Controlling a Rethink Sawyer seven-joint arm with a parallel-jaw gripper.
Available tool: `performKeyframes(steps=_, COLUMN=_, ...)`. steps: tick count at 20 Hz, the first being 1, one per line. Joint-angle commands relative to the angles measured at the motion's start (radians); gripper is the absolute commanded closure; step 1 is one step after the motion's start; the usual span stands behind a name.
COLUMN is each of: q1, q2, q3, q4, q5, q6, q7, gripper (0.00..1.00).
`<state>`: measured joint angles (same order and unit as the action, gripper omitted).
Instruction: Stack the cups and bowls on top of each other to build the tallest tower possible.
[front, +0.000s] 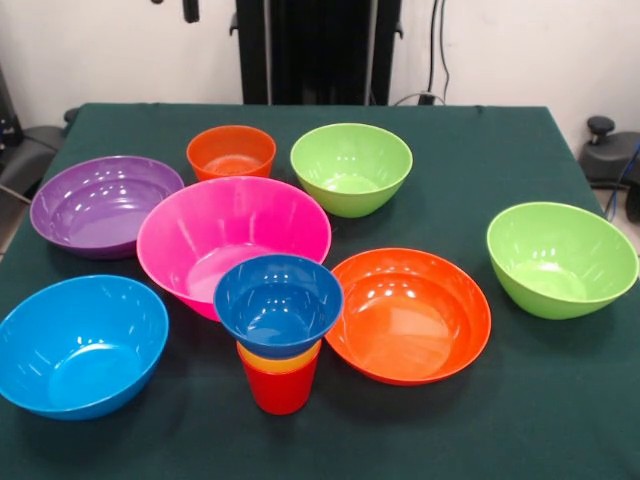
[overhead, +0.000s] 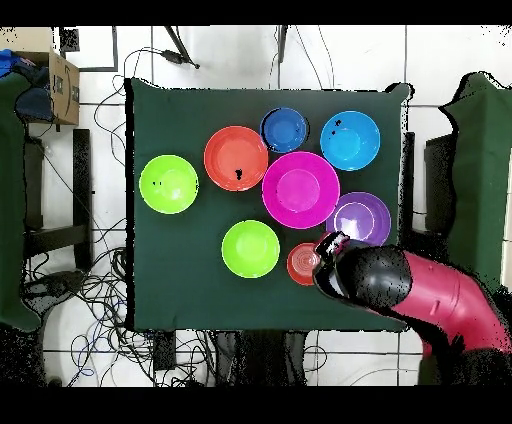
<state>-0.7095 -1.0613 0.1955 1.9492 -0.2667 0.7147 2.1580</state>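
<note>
Seen from across the green-clothed desk (front: 480, 440), a short tower (front: 279, 335) stands near the front edge: a red cup (front: 279, 390) at the bottom, an orange cup (front: 279, 358) nested in it, and a small blue bowl (front: 278, 302) seated on top. The tower stands in front of the large pink bowl (front: 232, 240) and just beside the large orange-red bowl (front: 408, 313). A light blue bowl (front: 80, 343) sits at the picture's left, a purple bowl (front: 103, 204) behind it, a small orange-red bowl (front: 231, 152) and a lime green bowl (front: 351, 167) farther back, and a second lime green bowl (front: 561, 258) apart at the right. From overhead, the red and black arm (overhead: 420, 290) reaches over the desk's corner, its head above the small orange-red bowl (overhead: 300, 264) and beside the purple bowl (overhead: 362, 215). The claw is open and holds nothing.
</note>
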Motion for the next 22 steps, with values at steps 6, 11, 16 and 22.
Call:
performKeyframes(steps=6, q1=-0.043, q2=0.051, q3=0.126, q4=0.277, q5=-0.129, q6=-0.249, q7=-0.156, gripper=0.0)
performKeyframes(steps=11, q1=-0.052, q2=0.054, q3=0.121, q4=0.319, q5=-0.162, q6=-0.308, q7=-0.117, gripper=0.0)
performKeyframes(steps=16, q1=-0.045, q2=0.064, q3=0.105, q4=0.332, q5=-0.204, q6=-0.363, q7=-0.077, gripper=0.0)
performKeyframes(steps=22, q1=-0.027, q2=0.123, q3=0.053, q4=0.32, q5=-0.299, q6=-0.454, q7=-0.027, gripper=0.0)
